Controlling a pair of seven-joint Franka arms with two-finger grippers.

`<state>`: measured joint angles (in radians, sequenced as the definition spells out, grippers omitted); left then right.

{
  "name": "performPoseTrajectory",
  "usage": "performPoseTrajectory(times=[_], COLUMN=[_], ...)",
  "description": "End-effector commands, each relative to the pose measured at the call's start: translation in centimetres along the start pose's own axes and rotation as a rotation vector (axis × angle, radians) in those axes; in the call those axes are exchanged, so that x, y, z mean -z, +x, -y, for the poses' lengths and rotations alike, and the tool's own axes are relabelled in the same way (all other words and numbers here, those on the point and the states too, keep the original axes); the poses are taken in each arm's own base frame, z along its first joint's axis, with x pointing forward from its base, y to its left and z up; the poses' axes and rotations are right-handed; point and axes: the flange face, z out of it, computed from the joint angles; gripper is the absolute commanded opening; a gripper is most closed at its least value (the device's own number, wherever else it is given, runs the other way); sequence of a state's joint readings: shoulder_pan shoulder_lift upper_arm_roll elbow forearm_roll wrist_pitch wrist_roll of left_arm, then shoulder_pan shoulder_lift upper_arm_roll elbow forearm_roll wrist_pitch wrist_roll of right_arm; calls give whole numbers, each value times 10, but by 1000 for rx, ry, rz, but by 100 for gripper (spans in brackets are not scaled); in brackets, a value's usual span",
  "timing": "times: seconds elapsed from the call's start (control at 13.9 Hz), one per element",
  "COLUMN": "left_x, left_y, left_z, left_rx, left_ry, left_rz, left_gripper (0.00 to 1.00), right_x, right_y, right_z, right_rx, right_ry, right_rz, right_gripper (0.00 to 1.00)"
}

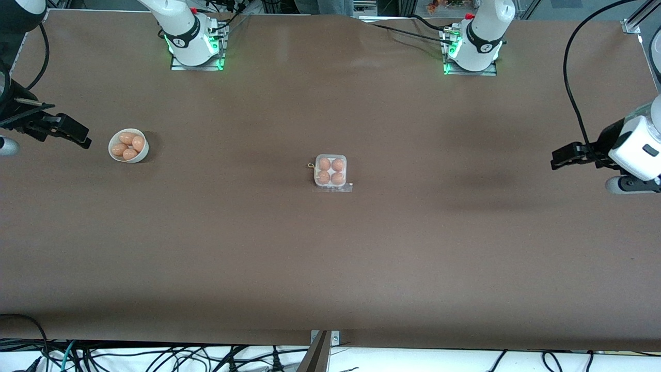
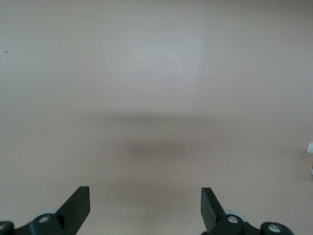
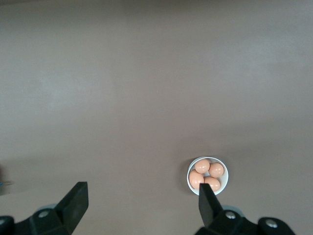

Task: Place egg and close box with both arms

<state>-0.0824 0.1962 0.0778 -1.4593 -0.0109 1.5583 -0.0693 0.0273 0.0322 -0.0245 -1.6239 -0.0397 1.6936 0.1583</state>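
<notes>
Brown tabletop [image 1: 330,258] carries your landmark, the box [image 1: 330,172], at its middle, four eggs in its cells. Your left gripper [image 1: 560,157] hangs well off toward the left arm's end, fingers [image 2: 78,205] spread wide, holding nothing. Your right gripper [image 1: 77,137] hangs toward the other end, equally open and empty, beside the white bowl [image 1: 128,146] of four eggs [image 3: 208,175].
</notes>
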Motion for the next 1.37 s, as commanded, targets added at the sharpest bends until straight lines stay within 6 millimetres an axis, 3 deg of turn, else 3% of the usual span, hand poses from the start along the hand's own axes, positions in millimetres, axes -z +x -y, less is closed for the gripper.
performPoseTrajectory(times=[0.0, 0.36, 0.65, 1.29], left_x=[6, 20, 11, 18], left_y=[-28, -49, -51, -57], left_z=[3, 7, 4, 4], left_rx=[-26, -25, -31, -28], left_ry=[5, -3, -2, -1], left_rz=[-13, -34, -15, -15], left_gripper=[100, 100, 100, 100], right_x=[6, 6, 6, 6], right_y=[-1, -1, -2, -1], right_z=[-1, -1, -1, -1], right_rx=[8, 8, 8, 8], right_ry=[13, 13, 13, 13], right_rz=[4, 3, 4, 6], right_gripper=[100, 100, 100, 100])
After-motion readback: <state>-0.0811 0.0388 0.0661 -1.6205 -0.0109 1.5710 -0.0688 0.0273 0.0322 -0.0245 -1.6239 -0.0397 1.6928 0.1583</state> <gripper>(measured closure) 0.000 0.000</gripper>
